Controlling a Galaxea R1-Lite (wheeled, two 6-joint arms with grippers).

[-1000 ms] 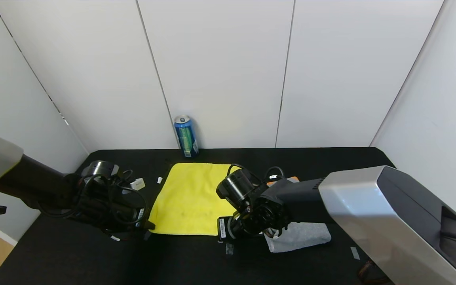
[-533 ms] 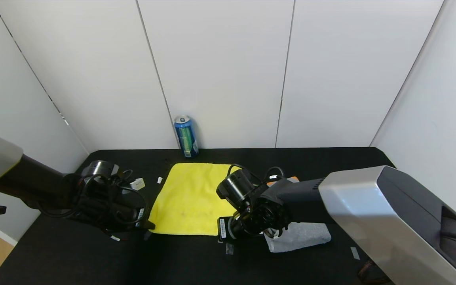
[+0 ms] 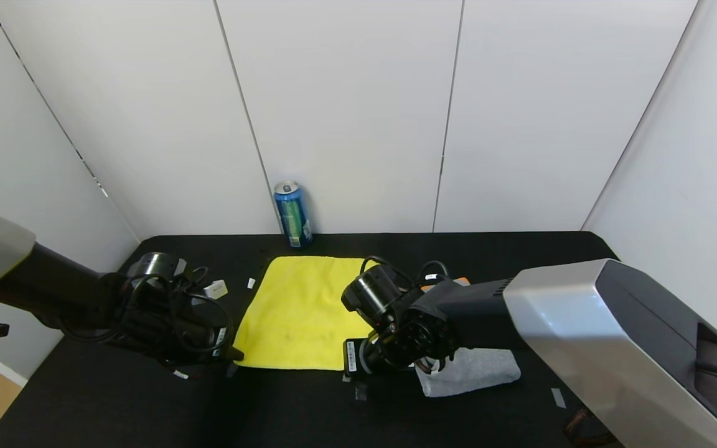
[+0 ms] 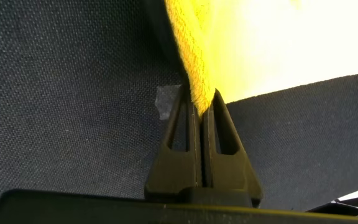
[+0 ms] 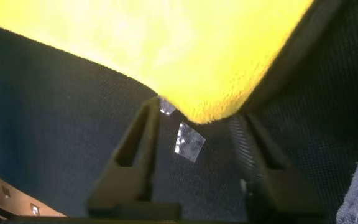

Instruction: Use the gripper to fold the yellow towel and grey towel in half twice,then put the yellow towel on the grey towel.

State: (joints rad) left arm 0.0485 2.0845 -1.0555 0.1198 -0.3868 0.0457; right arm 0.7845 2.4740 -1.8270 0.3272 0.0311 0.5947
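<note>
So the yellow towel [image 3: 299, 311] is lying flat on the black tabletop [image 3: 147, 404], roughly in the middle, just in front of a blue can [image 3: 292, 214] that stands by the back wall. The left claw [image 4: 201, 118] is down at the towel's near left corner, pressed together and pinching the yellow edge between its fingers. The right claw [image 5: 194, 134] sits at the near right corner, spread wide with the corner hanging in the gap, not touching either finger from what I can see. The grey towel [image 3: 470, 371] is off to the right of the yellow one, mostly hidden under the right arm, lying on the tabletop with an orange bit peeking out behind
</note>
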